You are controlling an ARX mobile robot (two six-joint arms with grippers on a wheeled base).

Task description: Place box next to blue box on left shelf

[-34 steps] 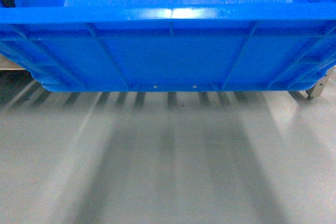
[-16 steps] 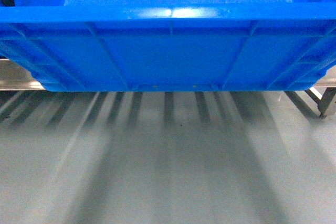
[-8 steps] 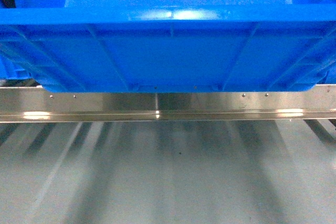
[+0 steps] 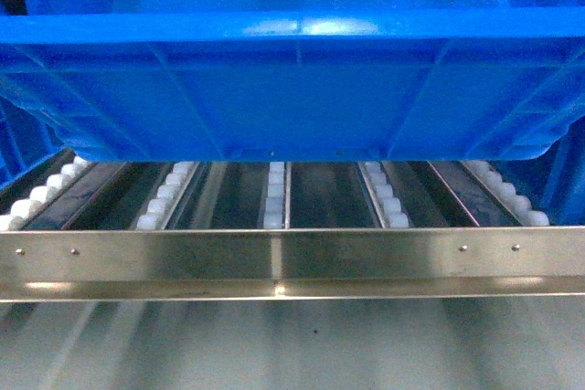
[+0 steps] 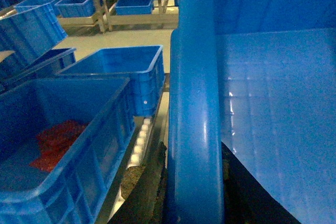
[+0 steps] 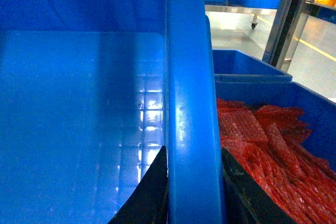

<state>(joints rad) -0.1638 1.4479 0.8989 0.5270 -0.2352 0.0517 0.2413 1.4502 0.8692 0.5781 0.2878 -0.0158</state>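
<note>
Hovering: head view has the box (image 4: 292, 89) held above the left shelf (image 4: 292, 267), long axis left-right, empty roller lanes directly below — next move looks like further forward over the shelf. Left wrist: left gripper (image 5: 191, 198) clamped on the box's left rim, neighbour crate (image 5: 58, 145) just left. Right wrist: right gripper (image 6: 191, 192) clamped on the right rim, crate of red material (image 6: 273, 145) just right.

The left hand (image 5: 191, 203) grips the thick rim of the box (image 5: 273, 129), its dark fingers (image 5: 142, 192) on either side of the wall. Just beside it on the left shelf (image 5: 137, 148) sits a blue crate (image 5: 68, 145) holding red material (image 5: 55, 142), with an empty blue crate (image 5: 123, 74) behind it.
</note>
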